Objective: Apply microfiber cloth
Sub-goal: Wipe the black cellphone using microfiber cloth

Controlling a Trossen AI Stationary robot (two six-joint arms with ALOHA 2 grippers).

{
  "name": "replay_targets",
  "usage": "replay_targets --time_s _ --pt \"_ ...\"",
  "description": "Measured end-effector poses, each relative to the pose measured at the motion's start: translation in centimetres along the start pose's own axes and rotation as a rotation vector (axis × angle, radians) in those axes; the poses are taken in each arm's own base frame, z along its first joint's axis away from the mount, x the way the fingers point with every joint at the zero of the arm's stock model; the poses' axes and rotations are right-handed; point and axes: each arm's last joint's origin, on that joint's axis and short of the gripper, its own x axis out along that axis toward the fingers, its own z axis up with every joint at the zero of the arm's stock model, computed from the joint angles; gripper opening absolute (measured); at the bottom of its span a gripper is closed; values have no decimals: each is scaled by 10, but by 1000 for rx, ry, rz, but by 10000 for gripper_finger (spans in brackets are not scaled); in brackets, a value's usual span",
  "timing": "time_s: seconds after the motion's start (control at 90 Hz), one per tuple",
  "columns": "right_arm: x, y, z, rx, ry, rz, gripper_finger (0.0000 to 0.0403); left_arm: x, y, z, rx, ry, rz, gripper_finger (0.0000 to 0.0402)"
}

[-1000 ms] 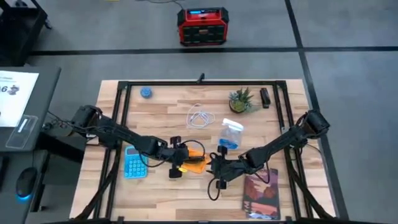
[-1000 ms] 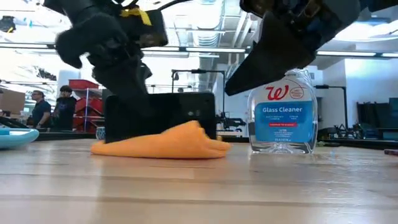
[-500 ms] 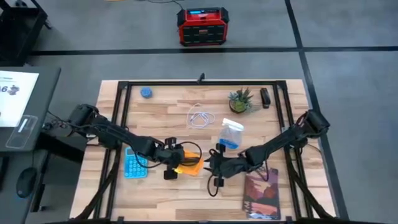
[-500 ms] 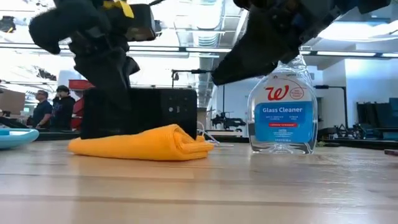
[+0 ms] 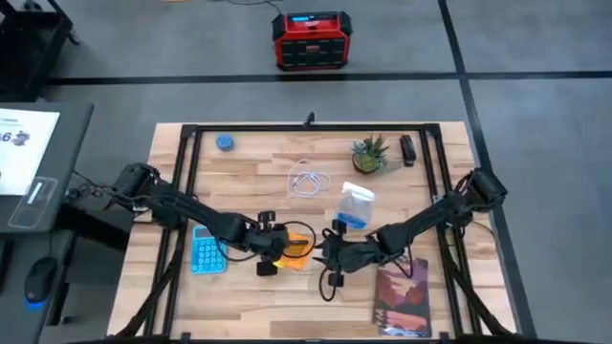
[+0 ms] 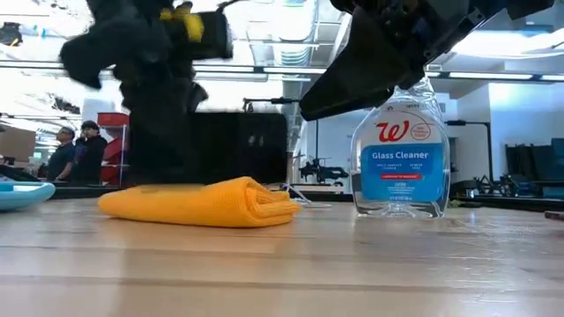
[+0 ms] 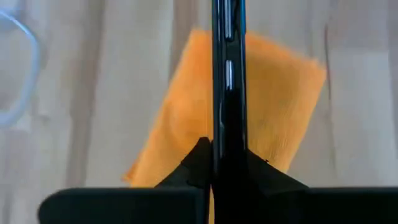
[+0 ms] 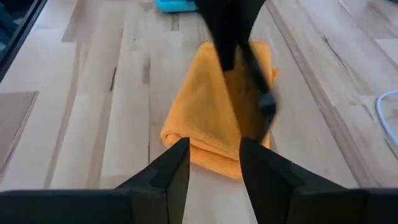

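Grey floor (image 5: 535, 57), red-black box (image 5: 311, 41), bright ceiling lights (image 6: 291, 26).

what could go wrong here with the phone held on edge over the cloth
The left gripper pinches the smartphone only by its flat faces, so it might slip or twist while rubbing on the microfiber cloth. The cloth is folded and loose and may bunch or slide. The right gripper, open, is close by and could bump the phone.

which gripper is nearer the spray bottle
Right. The right gripper sits just in front of the spray bottle; the left gripper, holding the phone over the cloth, is farther off.
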Motion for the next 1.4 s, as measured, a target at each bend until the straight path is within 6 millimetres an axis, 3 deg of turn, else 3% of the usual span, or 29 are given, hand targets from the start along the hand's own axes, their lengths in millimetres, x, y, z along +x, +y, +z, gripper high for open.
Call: replay_targets --time_s 0.2,0.522,0.911,1.244,1.4 --pt "0 0 0 0 0 0 128 -2 2 -1 -16 -11 21 12" --pt "0 0 0 2 -3 1 128 12 3 -20 -91 18 12 12" --pt "8 -19 6 100 -4 -39 141 -14 -9 -15 -71 -69 -56 12" --pt "7 -12 25 39 -166 114 187 -32 -26 -9 -30 -211 -119 13" --pt "6 -10 24 12 -157 161 179 -33 -27 -6 -31 -246 -131 13"
